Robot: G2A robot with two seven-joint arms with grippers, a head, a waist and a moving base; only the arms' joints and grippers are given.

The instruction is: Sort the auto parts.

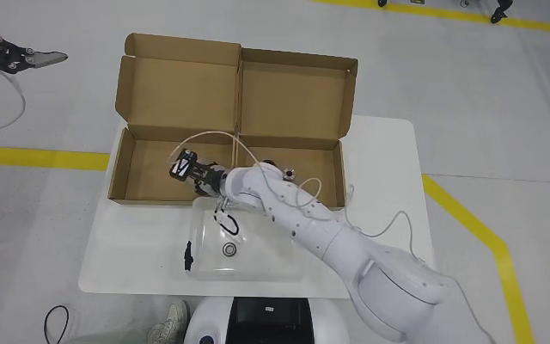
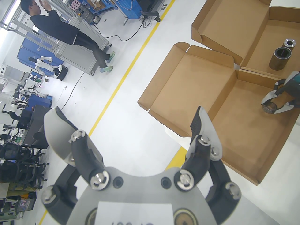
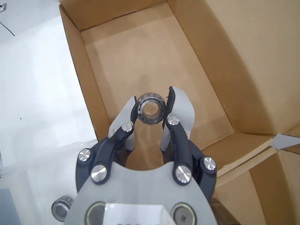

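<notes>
Right gripper (image 3: 151,111): clamps a roller bearing (image 3: 150,97) inside the cardboard box (image 3: 140,54), frame centre.
Left gripper (image 2: 127,115): spread wide, empty.
Risk: rounded bearing could slip early and roll.

Matt brown cardboard box (image 3: 150,54); dull grey metal bearing (image 3: 150,97)

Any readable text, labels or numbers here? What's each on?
No text reads in full.
Sticker on the left gripper's base: print cut off at the picture's edge, unreadable.
Sticker on the right gripper's base: cut off too, unreadable.
Cardboard box: no print visible.
</notes>
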